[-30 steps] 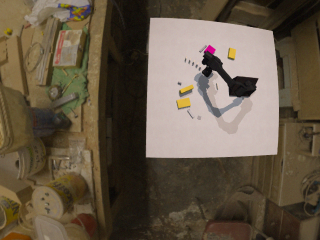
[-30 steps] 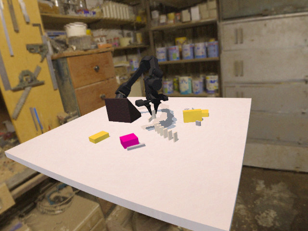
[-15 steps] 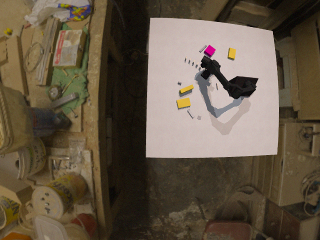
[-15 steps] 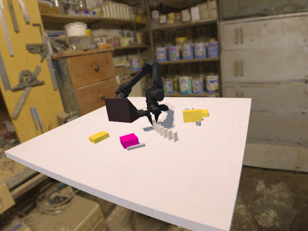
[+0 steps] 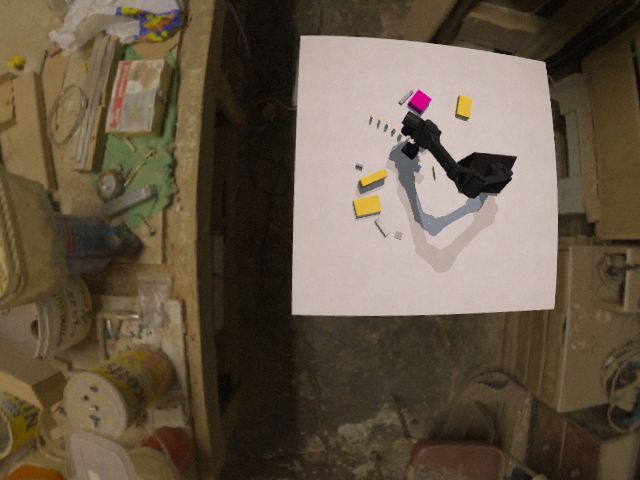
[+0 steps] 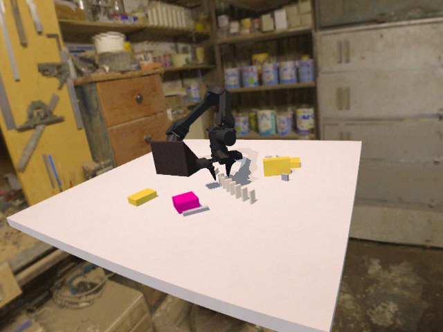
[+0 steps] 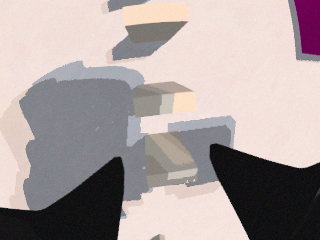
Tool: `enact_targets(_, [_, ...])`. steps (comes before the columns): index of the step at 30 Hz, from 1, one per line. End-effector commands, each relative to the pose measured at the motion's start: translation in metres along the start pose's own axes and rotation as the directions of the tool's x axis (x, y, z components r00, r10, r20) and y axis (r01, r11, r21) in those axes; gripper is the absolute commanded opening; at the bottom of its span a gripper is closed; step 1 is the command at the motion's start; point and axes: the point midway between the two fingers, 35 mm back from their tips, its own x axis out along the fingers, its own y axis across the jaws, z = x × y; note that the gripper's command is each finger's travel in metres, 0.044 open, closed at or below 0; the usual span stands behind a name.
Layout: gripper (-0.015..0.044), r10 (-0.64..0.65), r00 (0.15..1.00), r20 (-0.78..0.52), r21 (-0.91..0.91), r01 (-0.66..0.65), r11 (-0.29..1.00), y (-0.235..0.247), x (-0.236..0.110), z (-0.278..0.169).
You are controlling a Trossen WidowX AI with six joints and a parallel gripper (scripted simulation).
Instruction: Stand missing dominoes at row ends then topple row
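On the table (image 6: 286,250) a row of dominoes (image 6: 237,189) stands upright, running from near the arm's base (image 6: 167,162) out toward the table's middle. The gripper (image 6: 221,172) hangs directly over the row's end nearest the base, fingers spread to either side of the last domino (image 7: 170,156) there, apparently not touching it. In the exterior view, a block (image 6: 185,200) lies left of the row with a flat bar (image 6: 195,210) just in front of it, and another block (image 6: 142,196) sits further left. Right of the row, behind it, two blocks (image 6: 277,165) sit close together, with a small piece (image 6: 285,176) just in front. One domino (image 5: 433,172) lies near the base, apart from the row.
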Motion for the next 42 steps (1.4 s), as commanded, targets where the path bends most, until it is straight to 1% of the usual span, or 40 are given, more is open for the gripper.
enact_targets(1, [0.0370, 0.003, 1.000, -0.001, 0.004, -0.003, 1.000, 0.000, 0.000, 0.000])
enact_targets(4, [0.0440, 0.003, 1.000, -0.001, 0.004, -0.003, 1.000, 0.000, 0.000, 0.000])
enact_targets(8, [0.0440, 0.003, 1.000, 0.003, 0.008, -0.003, 1.000, 0.001, -0.006, 0.001])
enact_targets(11, [0.0440, 0.003, 1.000, 0.019, 0.028, -0.003, 1.000, 0.001, -0.038, 0.007])
enact_targets(15, [0.0440, -0.004, 1.000, 0.017, 0.020, 0.004, 1.000, 0.000, -0.100, 0.007])
enact_targets(17, [0.0440, -0.005, 1.000, 0.008, 0.007, 0.005, 1.000, -0.001, -0.121, 0.003])
enact_targets(19, [0.0440, -0.006, 1.000, 0.003, 0.001, 0.006, 1.000, -0.001, -0.130, 0.001])
enact_targets(23, [0.0440, -0.006, 1.000, 0.003, 0.001, 0.006, 1.000, -0.001, -0.130, 0.001])
enact_targets(25, [0.0440, -0.005, 1.000, 0.005, 0.032, 0.004, 0.999, 0.001, -0.128, -0.003])
enact_targets(28, [0.0440, 0.001, 1.000, 0.013, 0.167, -0.003, 0.986, 0.007, -0.115, -0.021])
enact_targets(32, [0.0440, 0.008, 1.000, 0.019, 0.352, -0.014, 0.936, 0.013, -0.097, -0.051])
enact_targets(39, [0.0440, 0.003, 1.000, -0.001, 0.637, -0.002, 0.771, 0.018, -0.062, -0.119])
enact_targets(42, [0.0440, 0.002, 1.000, -0.006, 0.689, 0.003, 0.724, 0.016, -0.054, -0.135])
